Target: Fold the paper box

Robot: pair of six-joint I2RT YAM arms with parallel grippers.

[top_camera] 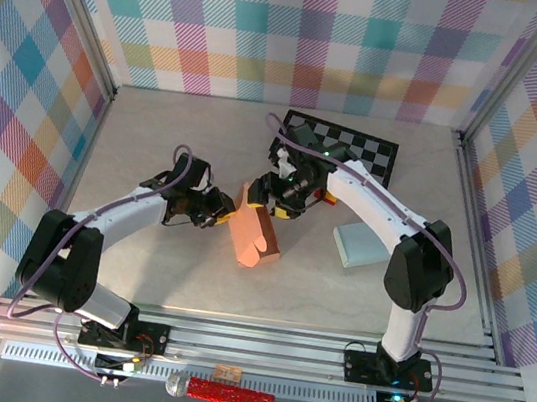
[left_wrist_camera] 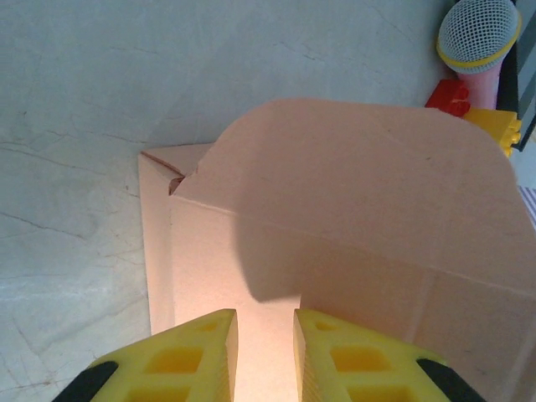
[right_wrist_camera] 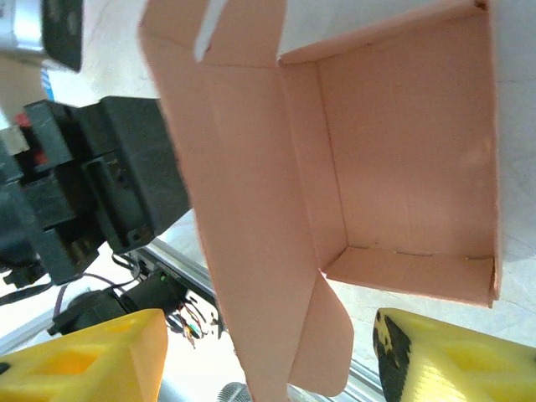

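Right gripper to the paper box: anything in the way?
Nothing visible. The right gripper is open right at the paper box, whose open inside sits just ahead of it, one flap reaching in between its jaws. The left gripper is at the outer side of the box's raised lid, holding nothing, out of that path.

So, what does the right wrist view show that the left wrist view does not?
Right wrist view: the open inside of the paper box, the black left arm beyond it, and the right gripper spread wide. Left wrist view: the box's outer panel with a rounded flap, a toy microphone and a red block. Both: the pink box on the pale table.
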